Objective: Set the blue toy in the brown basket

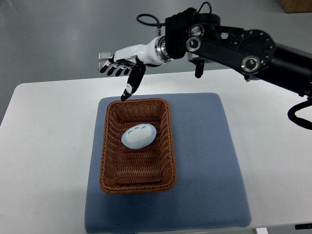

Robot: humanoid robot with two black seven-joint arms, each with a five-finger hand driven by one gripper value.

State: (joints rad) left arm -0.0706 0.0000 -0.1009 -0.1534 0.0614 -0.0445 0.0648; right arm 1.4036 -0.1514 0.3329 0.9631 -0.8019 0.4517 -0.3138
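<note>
top view: the blue toy, a pale egg-shaped piece with faint markings, lies on the woven floor of the brown basket, in the half farther from the camera and apart from the walls. by the look of it the placing itself is done. the right hand, white-backed with dark fingers, hangs above the basket's far rim and a little to the picture's left, its arm entering from the right edge. its fingers are extended and loose, the thumb pointing down toward the rim, and it holds nothing. the slack, emptied hand above the basket fits a release over the opening, though that is a judgement from how things lie. the left arm does not show.

the basket sits lengthwise on a blue-grey padded mat, likely laid there to keep the work centred and cushioned. the mat covers the middle of a white table with rounded corners; its near edge reaches the table's near edge. beyond the table runs a grey, faintly glossy floor. a brown box corner shows at the top right, and a loop of black cable hangs from the arm near the right edge.
</note>
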